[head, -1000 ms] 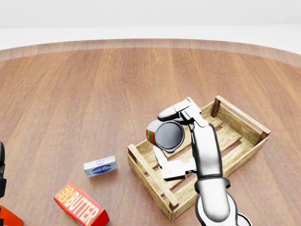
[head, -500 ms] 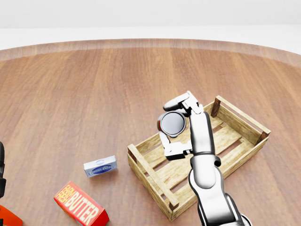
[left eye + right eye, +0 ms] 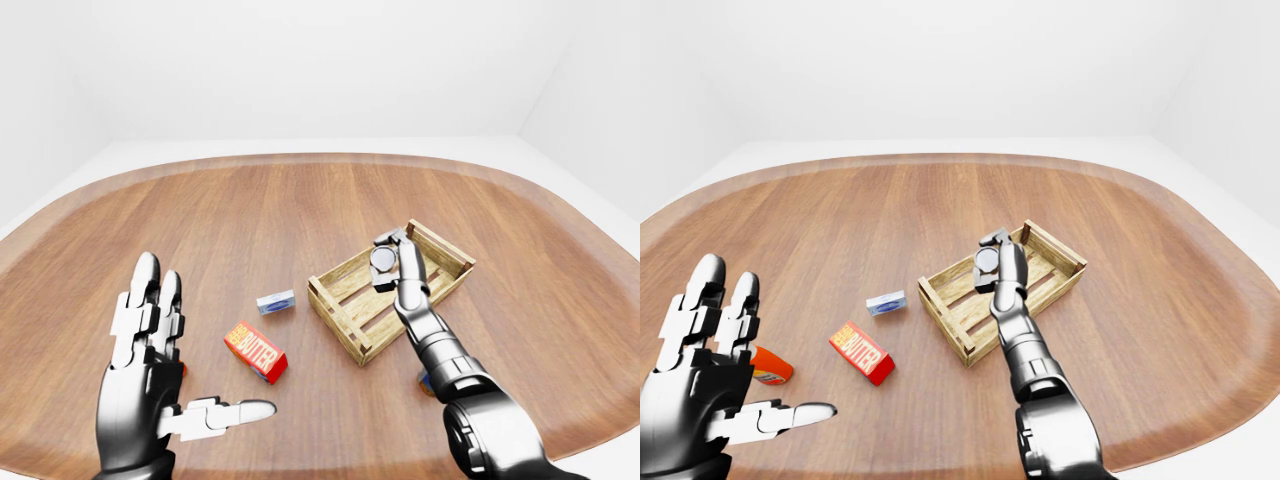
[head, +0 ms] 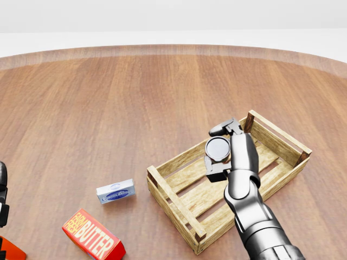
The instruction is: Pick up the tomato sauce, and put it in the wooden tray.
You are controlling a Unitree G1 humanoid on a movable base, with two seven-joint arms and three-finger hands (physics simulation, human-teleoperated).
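The tomato sauce can shows its grey round end toward me, with the label hidden. My right hand is shut on it, thumb above and fingers below. Hand and can hang over the middle of the slatted wooden tray, which lies at the lower right of the head view. Whether the can touches the slats I cannot tell. My left hand is raised at the lower left of the left-eye view, fingers spread and holding nothing.
A red butter box and a small blue-and-white box lie left of the tray. An orange bottle lies by my left hand. A small object is partly hidden under my right forearm. The round wooden table's edge curves across the top.
My right hand has carried the can right and farther from me, from above the tray's left rim to over its middle. The can now looks smaller. Other things have not moved.
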